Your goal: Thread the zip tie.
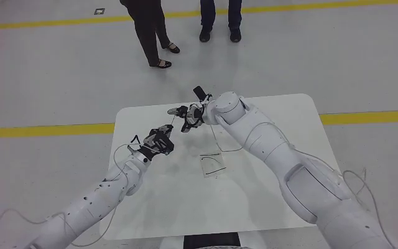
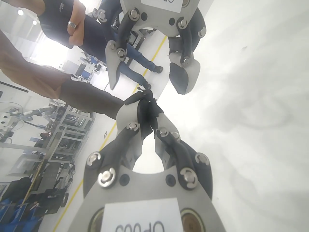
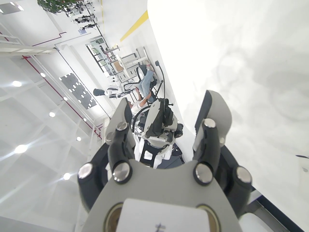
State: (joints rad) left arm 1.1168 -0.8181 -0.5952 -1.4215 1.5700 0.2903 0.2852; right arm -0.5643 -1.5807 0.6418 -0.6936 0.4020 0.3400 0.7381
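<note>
Left gripper [image 2: 146, 98] pinching thin black curved zip tie [image 3: 163, 83]; right gripper [image 3: 166, 98] agape.

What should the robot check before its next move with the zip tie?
1. Left gripper shut on the zip tie: ok.
2. Right gripper open and empty: ok.
3. Grippers face each other, not touching: ok.
4. Right gripper gripping the tie's free end: not ok.
5. Tie's tip lined up with its head: cannot tell.
6. Clear packet lies away from both grippers: ok.
</note>
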